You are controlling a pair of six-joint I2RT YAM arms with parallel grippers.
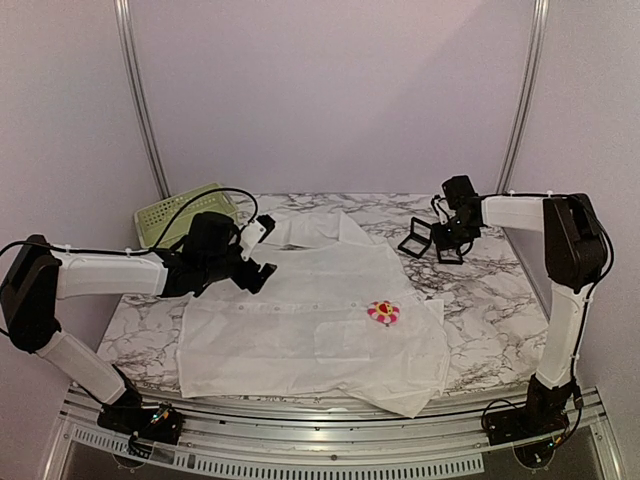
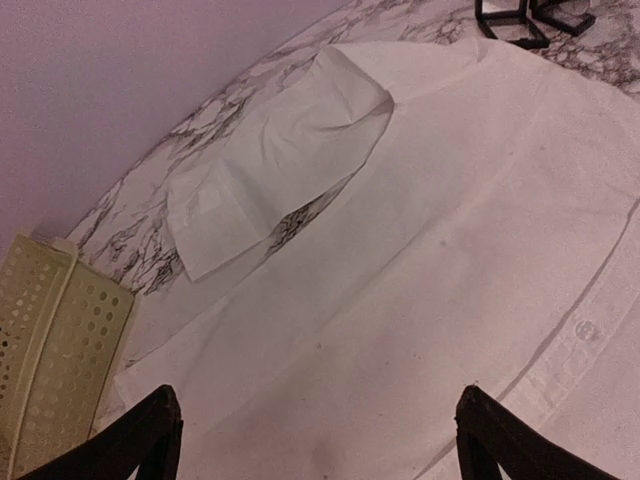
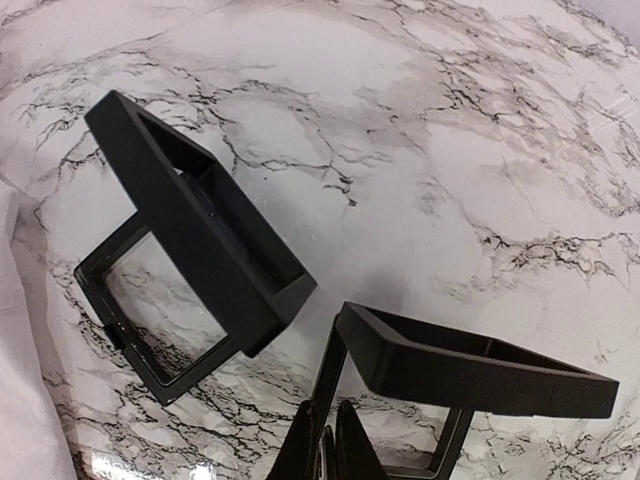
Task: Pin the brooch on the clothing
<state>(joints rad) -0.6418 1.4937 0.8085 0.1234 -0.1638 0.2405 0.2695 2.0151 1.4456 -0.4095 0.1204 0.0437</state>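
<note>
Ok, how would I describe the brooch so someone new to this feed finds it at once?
Start at the white, grey-veined marble table and the large white button-front shirt spread across it. On the shirt's half nearer the right arm lies a small round brooch. Its pink, yellow and red make it the only coloured spot on the cloth, unlike the tiny white buttons.

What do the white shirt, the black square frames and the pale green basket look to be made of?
White collared shirt: thin woven fabric, matte; it creases and folds flat. Black square frames: probably rigid plastic, matte, with sharp moulded edges and clear panes. Pale green perforated basket: likely moulded plastic, judging by its regular holes.
</note>
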